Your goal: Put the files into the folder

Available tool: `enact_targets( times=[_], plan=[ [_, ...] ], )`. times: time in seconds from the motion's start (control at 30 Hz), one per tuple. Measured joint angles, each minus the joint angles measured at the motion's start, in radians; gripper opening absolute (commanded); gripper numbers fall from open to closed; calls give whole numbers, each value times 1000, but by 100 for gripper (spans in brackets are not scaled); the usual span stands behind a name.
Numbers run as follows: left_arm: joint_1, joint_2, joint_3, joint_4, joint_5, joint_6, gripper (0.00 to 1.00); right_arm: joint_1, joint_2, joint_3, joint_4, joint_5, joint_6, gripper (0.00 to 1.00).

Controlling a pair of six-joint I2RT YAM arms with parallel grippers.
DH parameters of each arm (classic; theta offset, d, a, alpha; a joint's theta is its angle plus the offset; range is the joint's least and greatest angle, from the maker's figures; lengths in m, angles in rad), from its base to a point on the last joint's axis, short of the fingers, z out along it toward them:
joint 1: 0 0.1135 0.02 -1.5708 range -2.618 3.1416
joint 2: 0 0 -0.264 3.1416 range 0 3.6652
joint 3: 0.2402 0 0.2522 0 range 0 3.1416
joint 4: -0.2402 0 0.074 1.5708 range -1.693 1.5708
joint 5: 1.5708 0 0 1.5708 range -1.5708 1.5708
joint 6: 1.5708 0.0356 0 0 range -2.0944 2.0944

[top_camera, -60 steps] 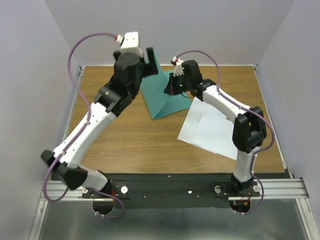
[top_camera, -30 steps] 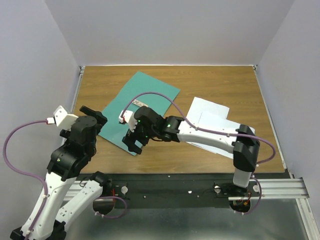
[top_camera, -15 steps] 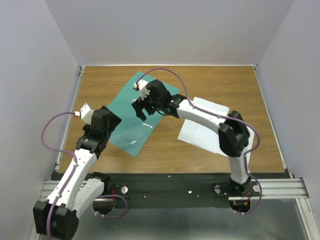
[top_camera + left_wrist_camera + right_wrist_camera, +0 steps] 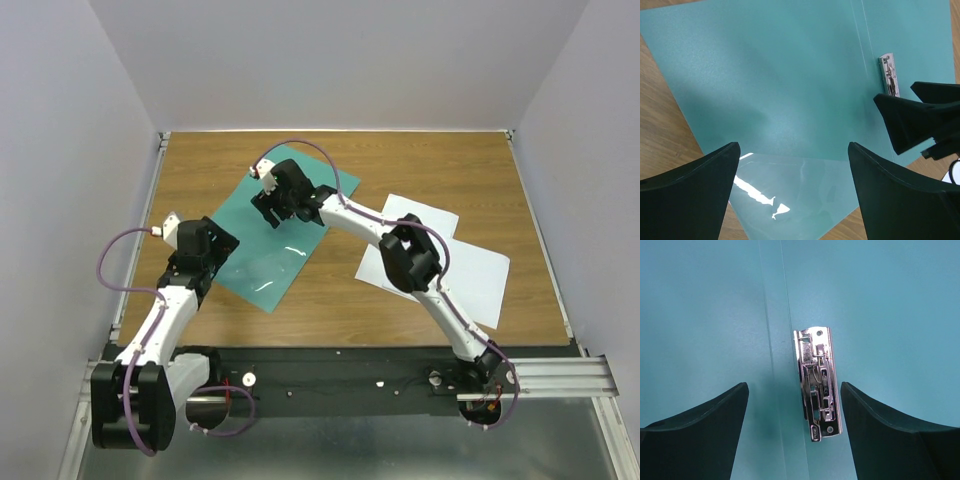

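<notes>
The folder [image 4: 238,218] lies opened flat in the left-centre of the top view, its clear leaf [image 4: 790,200] glinting at the lower end. The files [image 4: 470,275] sit well apart from it at right-centre, overlapping each other and partly hidden under the right arm. None of the paper is in the folder yet, so this looks like the preparing step. The right gripper [image 4: 793,385] hangs over the metal clip [image 4: 817,382] at the spine, fingers apart on either side of it and holding nothing. The left gripper [image 4: 793,147] hovers over the folder's lower left part, also spread wide and empty. The next move probably calls for working the clip or leaving it and reaching right for the sheets. Thin paper lying flat will be awkward to lift, so an edge likely has to be teased up first. The table [image 4: 430,170] is brown wood grain, enclosed by plain pale lilac walls [image 4: 330,60], with a metal rail [image 4: 560,375] along the bottom of the frame.
</notes>
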Motion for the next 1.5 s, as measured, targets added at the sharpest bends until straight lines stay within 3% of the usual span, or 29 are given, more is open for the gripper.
enact_targets(
  times=[0.27,0.4,0.6,0.8,1.23,1.5],
  plan=[
    [2,22,-4,41,11,15,98,-4,68,37,-2,18,-13,62],
    [4,43,-8,59,22,17,98,-5,71,39,3,39,-11,45],
    [6,87,-14,76,44,19,98,-7,70,23,17,77,8,29],
    [7,135,-14,106,72,23,98,-10,29,-56,59,154,82,24],
    [5,205,12,162,147,62,98,-11,-143,-326,60,357,341,24],
    [-58,226,62,193,171,87,98,-11,-232,-463,53,416,483,24]
  ],
)
